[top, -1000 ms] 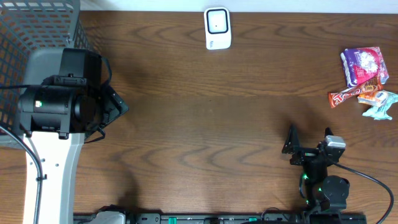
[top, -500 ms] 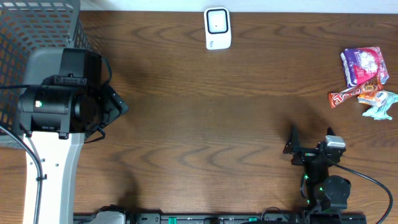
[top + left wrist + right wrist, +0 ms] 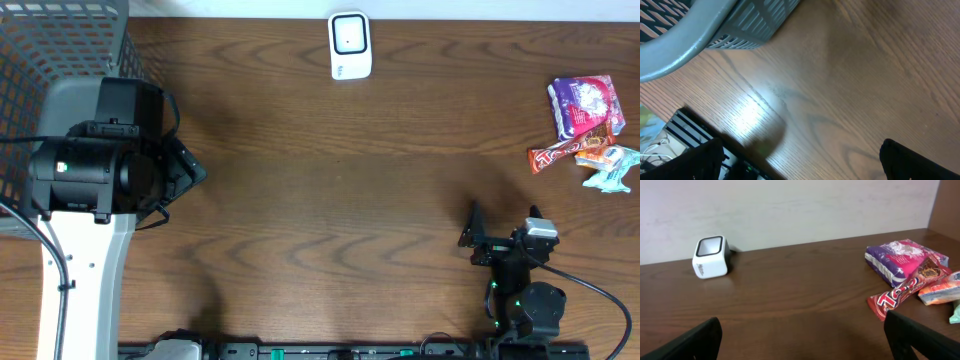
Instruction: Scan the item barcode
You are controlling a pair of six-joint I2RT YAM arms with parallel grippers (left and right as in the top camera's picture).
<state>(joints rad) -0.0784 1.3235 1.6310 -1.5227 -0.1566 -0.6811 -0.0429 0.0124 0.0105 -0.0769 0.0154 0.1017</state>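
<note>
The white barcode scanner (image 3: 350, 45) stands at the table's far edge, also in the right wrist view as a small white box (image 3: 710, 257). Snack items lie at the far right: a purple pack (image 3: 585, 105) (image 3: 902, 260), a red bar (image 3: 568, 152) (image 3: 902, 296), an orange pack (image 3: 940, 291) and a pale blue wrapper (image 3: 612, 178). My right gripper (image 3: 502, 228) (image 3: 805, 340) is open and empty near the front edge, well short of the snacks. Beside the basket, my left gripper (image 3: 188, 168) (image 3: 802, 165) hangs open over bare wood, holding nothing.
A grey mesh basket (image 3: 60, 60) (image 3: 745, 25) fills the back left corner, with the left arm's bulky body partly over it. Black rails and cables run along the front edge (image 3: 685, 130).
The right gripper has crept slightly to the right and toward the front edge. The left arm and the items have not moved.
</note>
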